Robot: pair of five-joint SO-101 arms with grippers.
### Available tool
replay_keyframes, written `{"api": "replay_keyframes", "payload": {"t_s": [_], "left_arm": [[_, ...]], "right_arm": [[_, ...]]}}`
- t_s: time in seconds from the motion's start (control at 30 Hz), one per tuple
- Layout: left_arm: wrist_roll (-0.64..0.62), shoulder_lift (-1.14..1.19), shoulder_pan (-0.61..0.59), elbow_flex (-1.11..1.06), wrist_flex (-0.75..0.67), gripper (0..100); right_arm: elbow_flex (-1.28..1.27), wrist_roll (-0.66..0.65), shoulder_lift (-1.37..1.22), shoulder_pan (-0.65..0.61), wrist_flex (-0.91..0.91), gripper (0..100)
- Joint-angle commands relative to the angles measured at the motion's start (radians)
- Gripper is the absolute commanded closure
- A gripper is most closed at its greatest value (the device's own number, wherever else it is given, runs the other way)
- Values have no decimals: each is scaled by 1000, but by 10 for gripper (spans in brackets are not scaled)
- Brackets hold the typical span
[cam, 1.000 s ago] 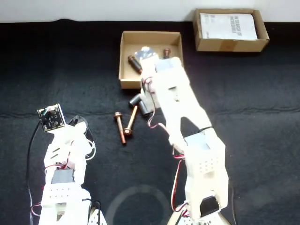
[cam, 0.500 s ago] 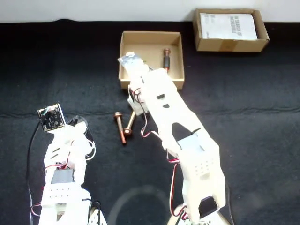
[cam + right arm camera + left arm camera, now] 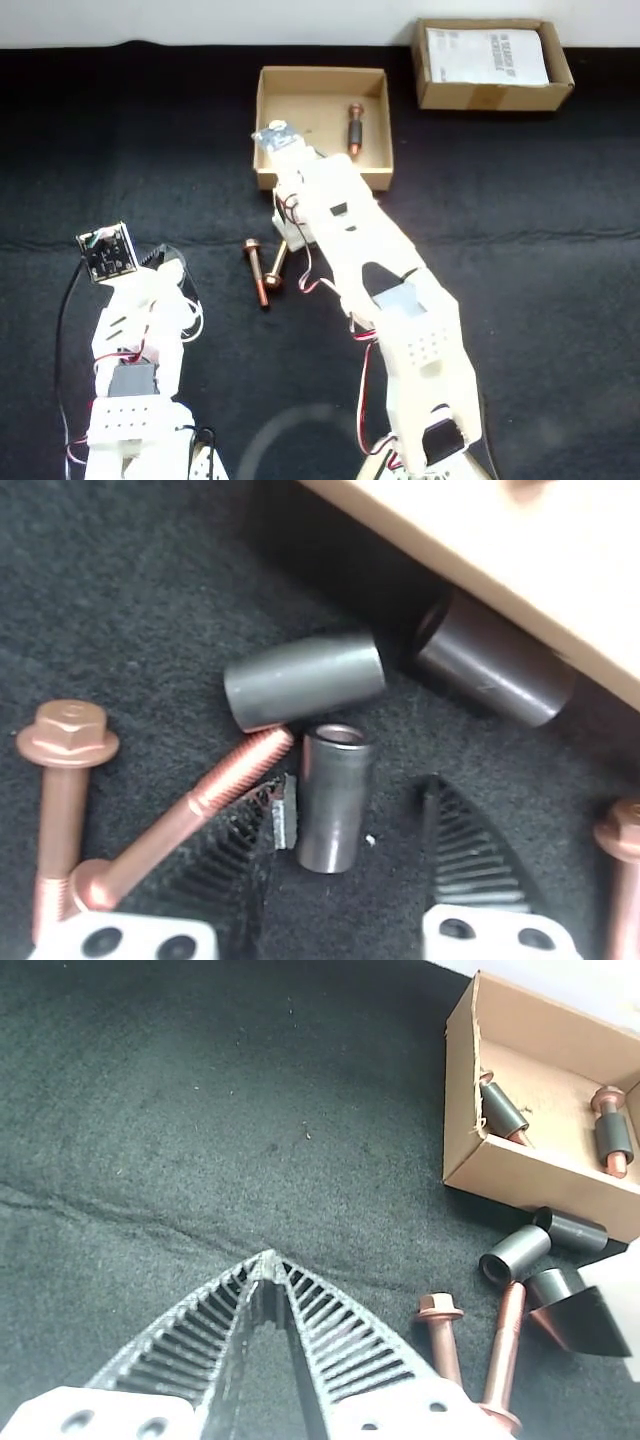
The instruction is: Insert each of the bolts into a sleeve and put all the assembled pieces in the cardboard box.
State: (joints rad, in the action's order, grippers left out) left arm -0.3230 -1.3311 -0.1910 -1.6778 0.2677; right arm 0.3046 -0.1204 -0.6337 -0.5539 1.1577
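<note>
Two assembled pieces lie in the cardboard box as the right arm, its fingers already in front of that box a second ago, has moved left and come down on the loose parts on the bench, just in front of the box's near wall. Its right tool now stands about half open and closing astride a dark sleeve. One finger touches the sleeve's side and the other is clear of it, so nothing is gripped yet. The shift suggests the last drop-off is finished and the next pairing is beginning. Two more sleeves lie close by. One almost touches the straddled sleeve's end and the other sits tight against the box wall, crowding that could make a clean grasp awkward. A copper bolt points its threaded tip at the touching finger, a second bolt lies beside it, and a further copper head shows beyond the tool's other finger. The left tool hangs closed and empty above bare cloth, well apart from the parts. A second box holding a printed sheet sits at the bench's far side, out of the way.
</note>
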Motion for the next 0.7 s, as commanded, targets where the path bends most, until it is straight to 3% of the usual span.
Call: {"api": "replay_keyframes", "payload": {"t_s": [0.0, 0.03, 0.23, 0.67], "left_arm": [[3, -13, -12, -25, 2, 990], [3, -13, -12, -25, 2, 990], [3, -13, -12, -25, 2, 990], [3, -12, -10, -25, 2, 990]], "right_arm": [[8, 6, 7, -4, -7, 953], [8, 6, 7, -4, -7, 993], [28, 5, 13, 7, 13, 991], [499, 6, 13, 127, 414, 991]]}}
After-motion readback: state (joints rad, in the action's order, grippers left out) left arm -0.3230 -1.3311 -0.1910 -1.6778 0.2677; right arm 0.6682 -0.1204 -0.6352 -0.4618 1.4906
